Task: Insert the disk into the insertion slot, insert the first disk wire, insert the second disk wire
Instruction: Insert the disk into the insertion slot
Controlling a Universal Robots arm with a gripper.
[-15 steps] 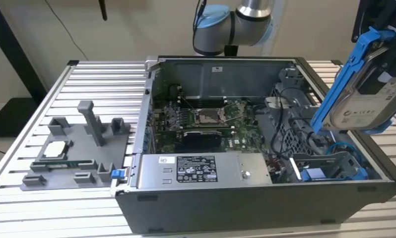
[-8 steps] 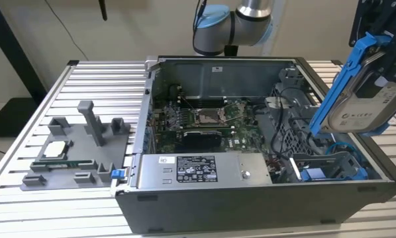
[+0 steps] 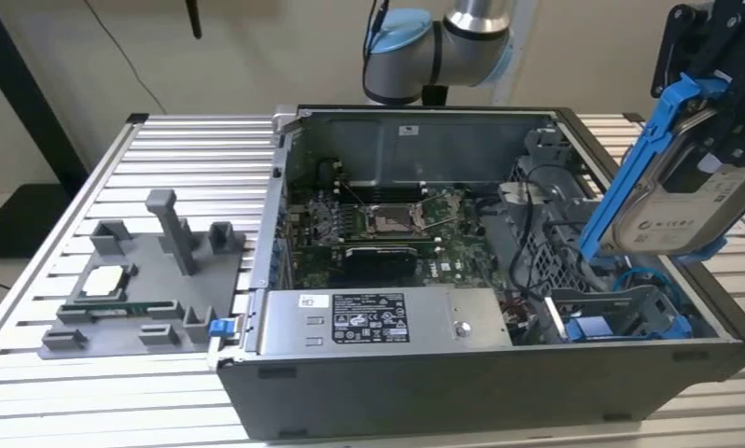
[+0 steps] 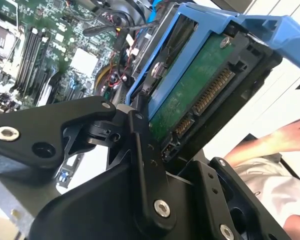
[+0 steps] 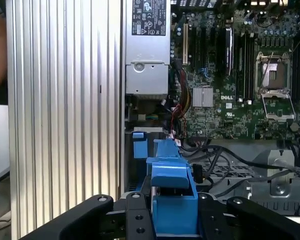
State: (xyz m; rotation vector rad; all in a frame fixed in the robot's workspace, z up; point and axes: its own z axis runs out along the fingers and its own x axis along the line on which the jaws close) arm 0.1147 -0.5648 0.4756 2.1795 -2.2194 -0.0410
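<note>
The gripper (image 3: 725, 103) hangs in the upper right of the exterior view, its fingers (image 5: 137, 217) pressed against the two sides of the disk (image 3: 678, 210) and pinching it by its blue frame. The disk is in the air over the right end of the open computer case (image 3: 472, 392), touching nothing else. Its long axis stands steep, leaning a little: the upper end is at the gripper and the lower end points down and toward the exterior view's left.

The insertion slot (image 3: 622, 319) lies in the lower right of the frame, below the disk's lower end and a little nearer the case's front wall, well apart from it. It is a grey metal bay with blue plastic edges, and cables lie close around it.

The disk shows a silver-grey face with a white label. In the second wrist view its other side (image 4: 190, 95) is a green circuit board with a black connector strip at one end.
</note>
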